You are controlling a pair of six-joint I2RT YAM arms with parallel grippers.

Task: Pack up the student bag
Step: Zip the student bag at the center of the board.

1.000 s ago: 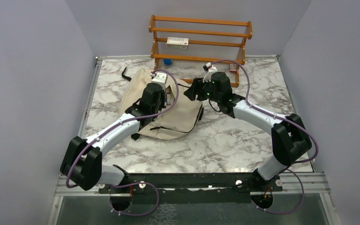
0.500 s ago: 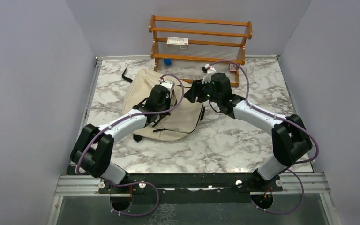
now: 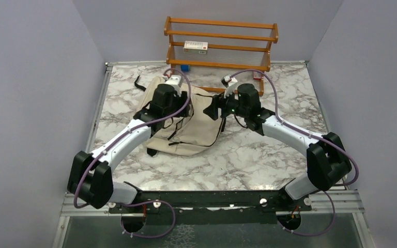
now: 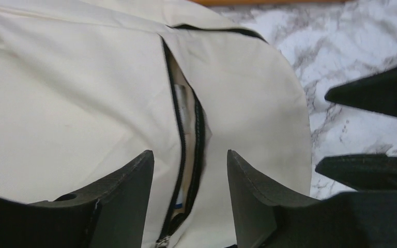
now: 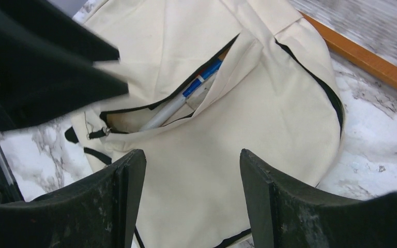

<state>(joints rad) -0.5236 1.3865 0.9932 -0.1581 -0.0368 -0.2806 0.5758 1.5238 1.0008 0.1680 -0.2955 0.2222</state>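
The student bag [image 3: 199,129] lies flat on the marble table [image 3: 258,155], left of centre and just in front of the wooden rack [image 3: 220,44], with both wrists hanging over it. It looks soft and limp: the cream cloth sags and creases, so it will likely fold and slide on the smooth top rather than hold any shape, and it seems light. The left gripper [image 4: 188,155] has its fingers spread, holding nothing, either side of the black zipper [image 4: 178,129] of a gaping pocket. The right gripper [image 5: 191,154] is likewise spread and empty above the bag, where a pen with a blue band [image 5: 186,98] shows in the slit. Pinching plain cloth would probably just lift a loose fold. Firmer holds are the stitched edge of the pocket mouth, the zipper pull [image 5: 97,134] at its end, or the black strap [image 3: 138,81] by the far corner. One hand should pin the cloth while the other works the opening.
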